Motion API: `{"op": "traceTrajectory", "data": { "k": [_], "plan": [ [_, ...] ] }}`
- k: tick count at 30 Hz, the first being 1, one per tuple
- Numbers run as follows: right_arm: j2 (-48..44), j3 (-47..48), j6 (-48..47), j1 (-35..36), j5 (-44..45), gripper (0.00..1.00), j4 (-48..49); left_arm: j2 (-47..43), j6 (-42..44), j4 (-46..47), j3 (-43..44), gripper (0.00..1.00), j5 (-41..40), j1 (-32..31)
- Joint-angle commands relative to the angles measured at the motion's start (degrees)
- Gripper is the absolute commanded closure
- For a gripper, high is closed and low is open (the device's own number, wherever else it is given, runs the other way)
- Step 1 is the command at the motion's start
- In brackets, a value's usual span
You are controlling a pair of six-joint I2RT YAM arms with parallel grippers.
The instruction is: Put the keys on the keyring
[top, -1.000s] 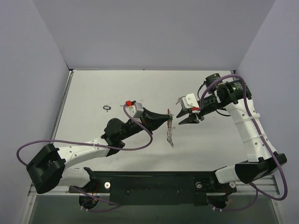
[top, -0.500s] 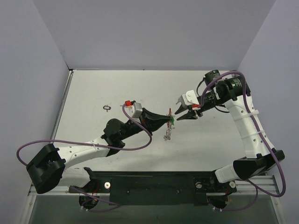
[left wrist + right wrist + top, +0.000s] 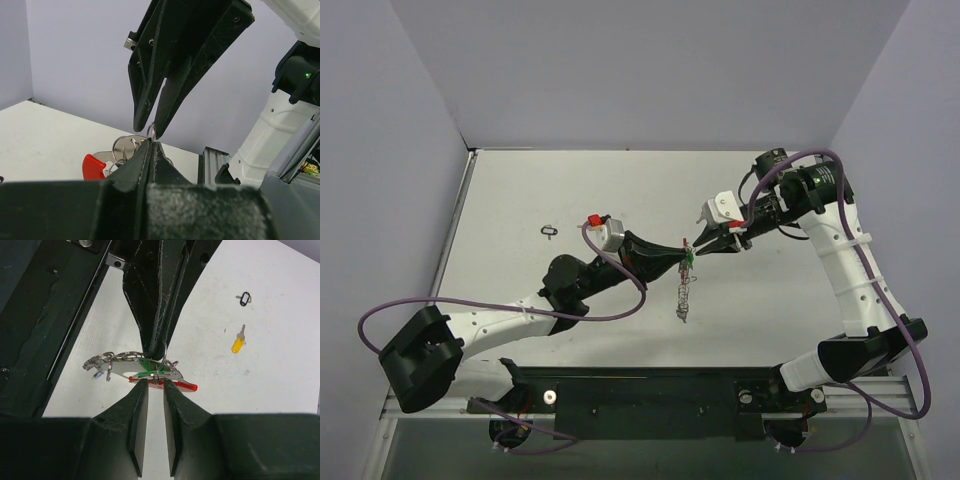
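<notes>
Left gripper (image 3: 682, 256): fingers pressed together on a thin wire loop at the top of the keyring (image 3: 684, 290), holding it up off the table (image 3: 520, 200).
Right gripper (image 3: 700, 249): jaws narrow, tips on either side of the same bunch, straight across from the left tips. They do not pinch it yet.
Keyring place: mid-table, between the two sets of tips, touching the left one.
Keyring long axis: hangs from the pinch. From above it shows as a thin line running toward the near edge.
Red piece (image 3: 182, 386): at the top of the bunch, just at the right gripper's mouth, with a green key (image 3: 146, 373) beside it.
Direction for the coming move: the bunch lies directly ahead of the right gripper's fingers, so a short closing move looks enough.
Yellow key (image 3: 237, 344): loose on the table, well apart from the bunch, on the side toward the small black loop (image 3: 549, 231) at far left. It is not made out in the overhead view.
Nearer arm: probably the left for that key, but it is occupied.
Writing: no brand or label is legible.
</notes>
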Motion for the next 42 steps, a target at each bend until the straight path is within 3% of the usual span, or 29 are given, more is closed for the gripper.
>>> {"op": "traceTrajectory", "data": {
  "k": [1, 5, 8, 24, 29, 42],
  "plan": [
    [0.21, 1.16, 0.2, 0.8, -3.68, 0.85, -13.95, -0.1, -1.0, 5.7, 1.77, 1.0, 0.4, 0.39],
    [0.39, 0.9, 0.46, 1.5, -3.06, 0.89, -13.77, 0.07, -0.91, 5.7, 1.77, 1.0, 0.22, 0.39],
    [0.39, 0.98, 0.9, 1.76, -2.36, 1.0, -13.69, -0.1, -0.91, 5.7, 1.68, 1.0, -0.04, 0.39],
    [-1.99, -5.08, 9.69, 4.4, 0.81, 1.0, -3.67, 1.03, -5.12, 13.52, -1.05, 1.0, -10.68, 0.04],
    [-3.12, -6.13, 10.3, 5.28, 1.42, 0.85, -3.31, 2.36, -6.01, 14.66, -0.96, 1.0, -10.42, 0.04],
    [-3.57, -2.45, 16.46, 0.45, -1.39, 0.82, -2.43, 1.83, -5.66, 11.85, -0.52, 1.0, -3.31, 1.09]
  ]
}}
